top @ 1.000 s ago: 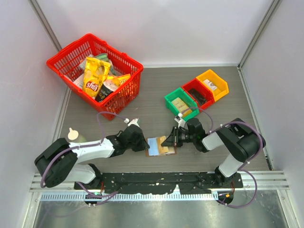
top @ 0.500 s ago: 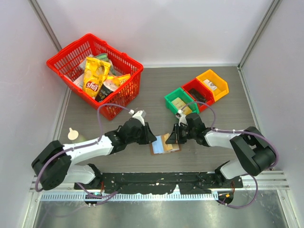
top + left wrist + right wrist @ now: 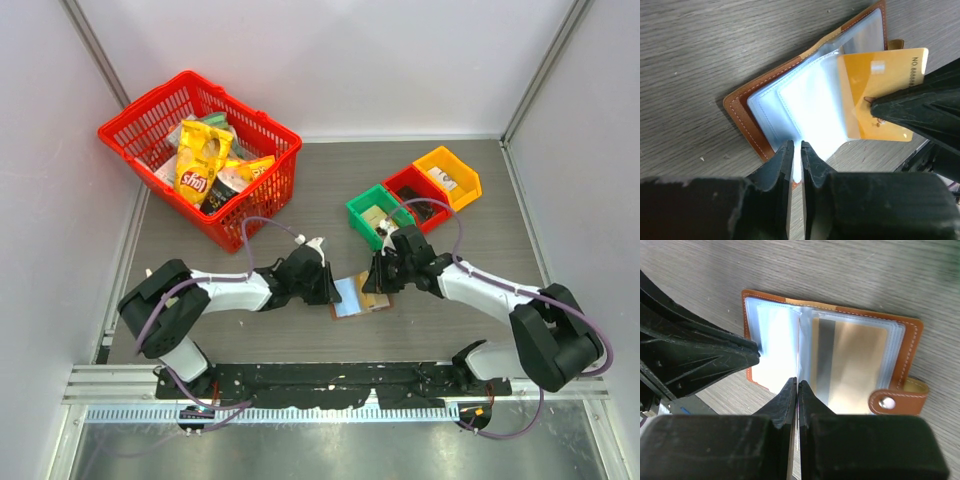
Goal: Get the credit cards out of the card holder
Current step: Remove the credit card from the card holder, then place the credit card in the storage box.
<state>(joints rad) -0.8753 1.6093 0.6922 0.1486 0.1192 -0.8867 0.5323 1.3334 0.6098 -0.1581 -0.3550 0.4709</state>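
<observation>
The card holder (image 3: 349, 296) lies open on the table, brown leather (image 3: 741, 116) outside with pale plastic sleeves inside, its snap tab (image 3: 896, 401) at the right. My left gripper (image 3: 326, 286) (image 3: 796, 149) is nearly shut, pressing on a pale sleeve (image 3: 807, 107). My right gripper (image 3: 379, 277) (image 3: 797, 385) is shut on an orange-yellow credit card (image 3: 887, 85) that sticks partly out of a sleeve; the right wrist view shows that card edge-on between the jaws. Another tan credit card (image 3: 857, 365) lies inside a sleeve.
A red basket (image 3: 262, 208) with yellow snack bags (image 3: 200, 160) stands at the back left. Green (image 3: 362, 213), red (image 3: 400, 183) and orange (image 3: 462, 165) bins sit in a row behind the right arm. Grey walls close in three sides.
Both grippers and the card holder have shifted right and slightly away from the bases. The left arm has stretched out further; its jaws parted slightly and narrowed again.
</observation>
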